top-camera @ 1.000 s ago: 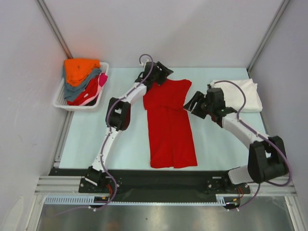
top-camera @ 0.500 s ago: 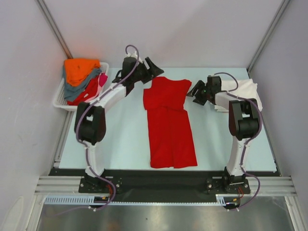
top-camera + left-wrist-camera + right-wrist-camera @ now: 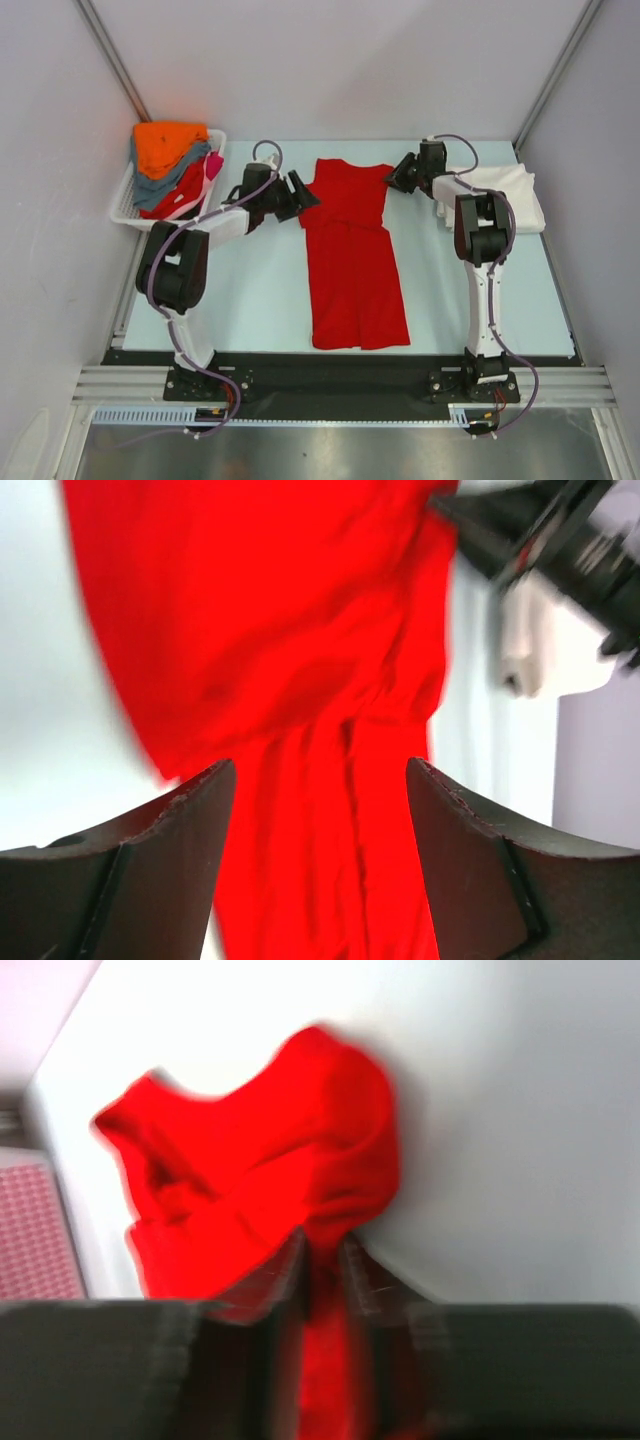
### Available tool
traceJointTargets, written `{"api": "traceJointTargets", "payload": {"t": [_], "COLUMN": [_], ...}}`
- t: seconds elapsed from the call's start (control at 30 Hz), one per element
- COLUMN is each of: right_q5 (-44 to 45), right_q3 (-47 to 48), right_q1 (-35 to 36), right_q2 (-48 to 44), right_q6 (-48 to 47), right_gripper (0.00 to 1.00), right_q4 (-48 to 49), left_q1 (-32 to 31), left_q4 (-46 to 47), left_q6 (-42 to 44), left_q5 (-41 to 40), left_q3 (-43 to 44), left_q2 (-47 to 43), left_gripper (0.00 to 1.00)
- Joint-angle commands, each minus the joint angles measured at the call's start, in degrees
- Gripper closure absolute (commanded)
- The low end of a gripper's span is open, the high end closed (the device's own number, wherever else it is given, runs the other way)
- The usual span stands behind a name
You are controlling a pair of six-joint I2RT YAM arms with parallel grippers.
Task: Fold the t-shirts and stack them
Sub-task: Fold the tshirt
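Note:
A plain bright red t-shirt [image 3: 352, 262] lies lengthwise in the middle of the pale table, its sides folded in. My left gripper [image 3: 302, 197] is open and empty at the shirt's far left edge; in the left wrist view the red cloth [image 3: 300, 660] shows between the spread fingers [image 3: 190, 820]. My right gripper [image 3: 400, 174] is shut on the shirt's far right corner; the red cloth [image 3: 270, 1170] bunches between its fingers [image 3: 285, 1270]. A folded cream-white t-shirt [image 3: 512, 195] lies at the back right. Orange [image 3: 168, 142], grey-teal [image 3: 160, 185] and red-with-pink-trim [image 3: 190, 190] shirts are piled at the back left.
The piled shirts sit in a white mesh basket [image 3: 125, 208] at the table's back left corner. Grey walls and metal posts close in the back and sides. A black rail runs along the near edge.
My left gripper has come away from the shirt's far left corner and moved nearer and left, open. My right gripper has moved farther back to the shirt's far right corner and is shut on it.

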Motion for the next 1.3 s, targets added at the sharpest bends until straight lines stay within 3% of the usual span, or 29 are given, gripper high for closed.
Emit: {"api": "traceJointTargets", "payload": {"t": [0.0, 0.07, 0.13, 0.2, 0.23, 0.27, 0.3, 0.33, 0.37, 0.6, 0.73, 1.07, 1.27], "right_q5": [2.9, 3.9, 4.9, 5.6, 5.7, 5.9, 6.1, 6.3, 6.4, 4.8, 2.5, -1.1, 2.1], "right_q3": [10.5, 19.3, 25.3, 32.7, 34.5, 35.7, 36.7, 36.7, 36.3, 26.0, 15.0, -28.3, -44.6], "right_q1": [-0.2, -0.4, -0.4, -0.6, -0.7, -0.8, -0.9, -0.9, -0.9, -0.9, -0.7, -0.8, 0.5], "right_q2": [6.7, 10.3, 15.4, 18.0, 19.9, 20.5, 20.8, 20.2, 19.4, 8.1, -1.0, -31.6, -47.6], "right_q6": [-1.5, -2.8, -4.3, -5.3, -5.8, -6.4, -6.7, -7.0, -7.7, -11.6, -13.6, -10.3, -11.5], "right_gripper": [0.83, 0.97, 0.98, 0.93, 0.86, 0.57, 0.45, 0.38, 0.37, 0.37, 0.36, 0.39, 0.43], "right_q4": [-4.6, -8.2, -11.1, -12.6, -12.4, -12.5, -12.5, -12.4, -12.4, -11.8, -10.1, 1.6, -4.2], "left_q1": [-0.7, -2.4, -4.5, -5.7, -6.8, -7.2, -7.5, -8.0, -8.3, -10.4, -13.3, -21.3, -27.6], "left_q4": [2.2, 1.3, -1.3, -2.9, -2.9, -3.0, -3.0, -3.1, -3.1, -4.3, -3.8, 6.6, 12.5], "left_q6": [2.1, 4.1, 6.1, 6.7, 6.8, 6.8, 6.8, 6.8, 6.8, 4.9, 2.0, -5.8, -10.7], "left_q5": [1.4, 0.7, -2.0, -3.6, -4.6, -5.2, -5.6, -6.1, -6.3, -8.4, -9.2, -5.8, -5.3], "left_q3": [-4.8, -7.7, -9.7, -11.9, -14.2, -15.4, -16.4, -18.0, -18.7, -24.2, -30.1, -41.8, -46.2], "left_q2": [-5.8, -7.3, -9.7, -11.5, -13.1, -13.7, -14.2, -14.8, -15.0, -18.9, -22.8, -26.5, -25.5], "left_gripper": [0.26, 0.26, 0.25, 0.25, 0.25, 0.25, 0.25, 0.25, 0.25, 0.26, 0.29, 0.36, 0.56]}}
